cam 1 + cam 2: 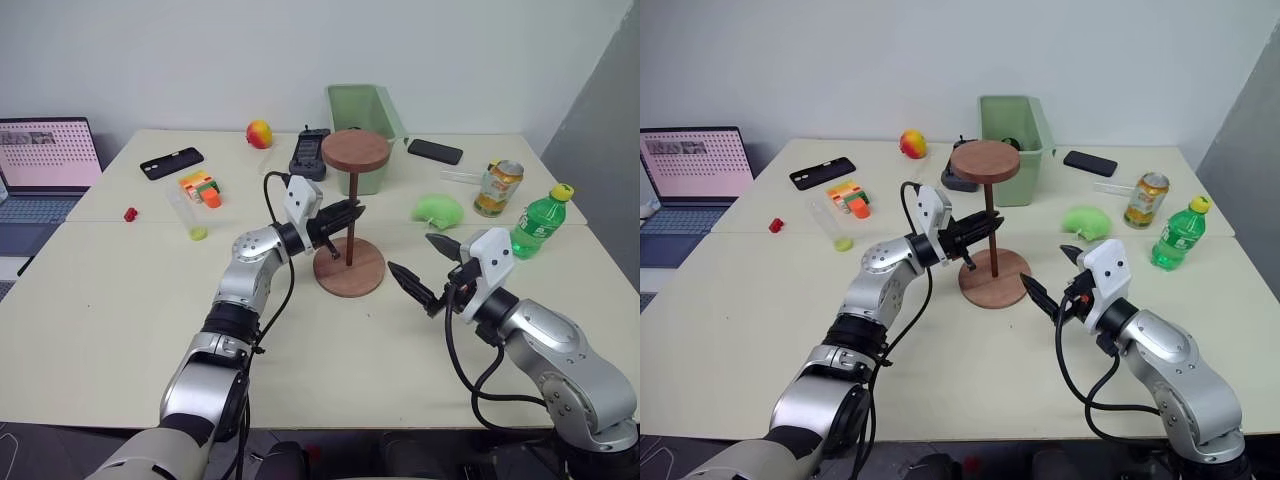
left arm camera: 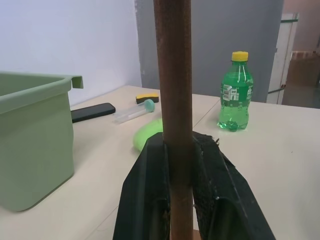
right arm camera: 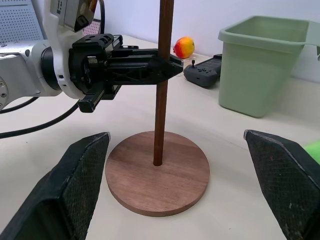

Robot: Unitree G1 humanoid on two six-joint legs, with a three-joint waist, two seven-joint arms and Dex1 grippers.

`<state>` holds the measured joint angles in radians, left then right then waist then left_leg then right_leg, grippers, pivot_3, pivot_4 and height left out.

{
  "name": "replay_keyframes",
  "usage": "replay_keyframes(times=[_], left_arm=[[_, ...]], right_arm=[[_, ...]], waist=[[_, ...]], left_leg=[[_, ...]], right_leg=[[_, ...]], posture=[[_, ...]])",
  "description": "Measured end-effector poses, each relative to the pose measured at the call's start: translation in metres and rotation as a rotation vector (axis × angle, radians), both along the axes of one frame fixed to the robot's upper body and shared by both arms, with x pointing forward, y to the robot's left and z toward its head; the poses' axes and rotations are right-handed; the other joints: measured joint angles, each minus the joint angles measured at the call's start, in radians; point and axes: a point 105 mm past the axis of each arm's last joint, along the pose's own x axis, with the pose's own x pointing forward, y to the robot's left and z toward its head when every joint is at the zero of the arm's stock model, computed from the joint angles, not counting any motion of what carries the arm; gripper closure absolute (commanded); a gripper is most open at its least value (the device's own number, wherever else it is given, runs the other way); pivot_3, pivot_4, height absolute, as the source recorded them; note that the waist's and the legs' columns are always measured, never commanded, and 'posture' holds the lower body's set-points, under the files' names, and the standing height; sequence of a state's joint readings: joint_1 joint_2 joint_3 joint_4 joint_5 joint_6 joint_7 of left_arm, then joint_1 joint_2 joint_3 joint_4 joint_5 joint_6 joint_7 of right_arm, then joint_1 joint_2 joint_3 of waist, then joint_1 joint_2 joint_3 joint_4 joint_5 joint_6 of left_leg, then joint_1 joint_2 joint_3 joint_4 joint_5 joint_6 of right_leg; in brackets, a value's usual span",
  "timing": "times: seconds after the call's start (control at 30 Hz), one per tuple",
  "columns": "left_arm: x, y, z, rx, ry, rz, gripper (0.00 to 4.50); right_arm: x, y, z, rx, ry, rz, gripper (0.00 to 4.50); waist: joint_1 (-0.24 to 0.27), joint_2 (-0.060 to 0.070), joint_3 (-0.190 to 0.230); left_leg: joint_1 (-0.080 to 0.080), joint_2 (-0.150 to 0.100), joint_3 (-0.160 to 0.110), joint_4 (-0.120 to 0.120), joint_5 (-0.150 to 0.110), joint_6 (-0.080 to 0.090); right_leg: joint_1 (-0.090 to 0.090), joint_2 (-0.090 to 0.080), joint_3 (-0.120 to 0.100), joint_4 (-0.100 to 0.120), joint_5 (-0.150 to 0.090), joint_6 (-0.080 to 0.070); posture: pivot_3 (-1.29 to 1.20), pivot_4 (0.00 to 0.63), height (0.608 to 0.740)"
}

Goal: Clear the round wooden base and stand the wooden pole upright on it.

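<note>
The round wooden base (image 1: 352, 276) lies flat at mid-table. On its centre the wooden pole (image 1: 353, 190) stands upright, its lower end touching the base (image 3: 156, 172) and its fixed disc (image 1: 355, 150) on top. My left gripper (image 1: 350, 213) reaches in from the left and is shut on the pole (image 2: 172, 75) about halfway up. Its black fingers (image 2: 145, 190) press on both sides of the rod. My right gripper (image 1: 412, 255) hovers open just right of the base, with nothing between its fingers (image 3: 75, 185).
A green bin (image 1: 365, 110) stands right behind the pole, with a black controller (image 1: 310, 152) beside it. On the right are a green lump (image 1: 438, 208), a can (image 1: 498, 187) and a green bottle (image 1: 535, 222). A clear tube (image 1: 188, 215), an orange toy (image 1: 200, 187) and a laptop (image 1: 45, 165) lie left.
</note>
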<state>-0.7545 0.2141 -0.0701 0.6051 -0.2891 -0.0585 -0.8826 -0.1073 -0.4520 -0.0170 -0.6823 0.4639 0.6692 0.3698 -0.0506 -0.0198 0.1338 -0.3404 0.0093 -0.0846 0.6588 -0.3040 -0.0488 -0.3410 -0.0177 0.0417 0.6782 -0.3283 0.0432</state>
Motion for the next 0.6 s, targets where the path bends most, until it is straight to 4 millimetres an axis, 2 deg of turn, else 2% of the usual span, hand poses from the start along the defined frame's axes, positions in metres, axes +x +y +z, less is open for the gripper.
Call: replay_keyframes(times=[0.03, 0.1, 0.17, 0.23, 0.33, 0.4, 0.53, 0.6], left_arm=[[0.001, 0.003, -0.004, 0.024, 0.010, 0.008, 3.38], [0.002, 0.017, -0.042, 0.084, 0.142, 0.053, 2.99], [-0.004, 0.030, -0.077, 0.113, 0.269, 0.086, 2.53], [-0.005, 0.022, -0.069, 0.090, 0.243, 0.056, 2.26], [-0.002, 0.030, -0.060, 0.091, 0.233, 0.069, 1.49], [-0.003, 0.033, -0.056, 0.087, 0.238, 0.063, 0.94], [-0.009, 0.036, -0.052, 0.089, 0.239, 0.043, 0.09], [-0.009, 0.037, -0.049, 0.092, 0.234, 0.043, 0.04]], right_arm=[[0.000, 0.000, 0.000, 0.000, 0.000, 0.000, 0.00], [0.000, 0.000, 0.000, 0.000, -0.001, 0.000, 0.00], [0.000, 0.000, 0.000, 0.000, 0.000, 0.000, 0.00], [0.001, 0.000, -0.001, 0.000, 0.003, -0.001, 0.00], [0.002, 0.001, 0.004, 0.001, -0.013, 0.007, 0.00], [0.002, 0.001, 0.003, 0.001, -0.011, 0.007, 0.00], [0.003, 0.001, 0.003, 0.002, -0.012, 0.009, 0.00], [0.003, 0.001, 0.003, 0.002, -0.009, 0.009, 0.00]], waist=[[0.000, 0.001, 0.001], [-0.006, 0.006, 0.007], [-0.008, 0.004, 0.020], [0.005, -0.001, 0.024], [0.020, 0.000, 0.024], [0.021, 0.001, 0.025], [0.022, 0.001, 0.027], [0.022, 0.001, 0.027]], left_leg=[[0.000, 0.000, 0.000, 0.000, 0.000, 0.000], [-0.001, -0.001, 0.004, -0.003, 0.000, 0.000], [-0.012, -0.001, 0.005, -0.004, 0.001, 0.000], [-0.034, 0.002, -0.002, 0.004, 0.005, -0.008], [-0.045, 0.001, 0.000, 0.002, 0.005, -0.009], [-0.051, 0.000, 0.000, 0.002, 0.005, -0.009], [-0.052, -0.001, 0.000, 0.003, 0.005, -0.008], [-0.052, -0.001, -0.001, 0.004, 0.005, -0.008]], right_leg=[[0.000, 0.000, 0.000, 0.000, 0.000, 0.000], [-0.003, 0.002, 0.001, 0.000, 0.000, 0.000], [-0.016, 0.002, 0.001, 0.001, 0.000, 0.000], [-0.034, 0.004, -0.002, 0.004, 0.006, -0.006], [-0.045, -0.001, -0.002, 0.002, 0.006, -0.006], [-0.049, -0.002, -0.002, 0.001, 0.006, -0.006], [-0.049, -0.002, -0.002, 0.001, 0.006, -0.006], [-0.049, -0.002, -0.003, 0.002, 0.006, -0.006]], posture=[[0.00, 0.150, 0.740], [0.00, 0.150, 0.740], [0.00, 0.150, 0.740], [0.00, 0.150, 0.740], [0.00, 0.150, 0.740], [0.00, 0.150, 0.740], [0.00, 0.150, 0.740], [0.00, 0.150, 0.740]])
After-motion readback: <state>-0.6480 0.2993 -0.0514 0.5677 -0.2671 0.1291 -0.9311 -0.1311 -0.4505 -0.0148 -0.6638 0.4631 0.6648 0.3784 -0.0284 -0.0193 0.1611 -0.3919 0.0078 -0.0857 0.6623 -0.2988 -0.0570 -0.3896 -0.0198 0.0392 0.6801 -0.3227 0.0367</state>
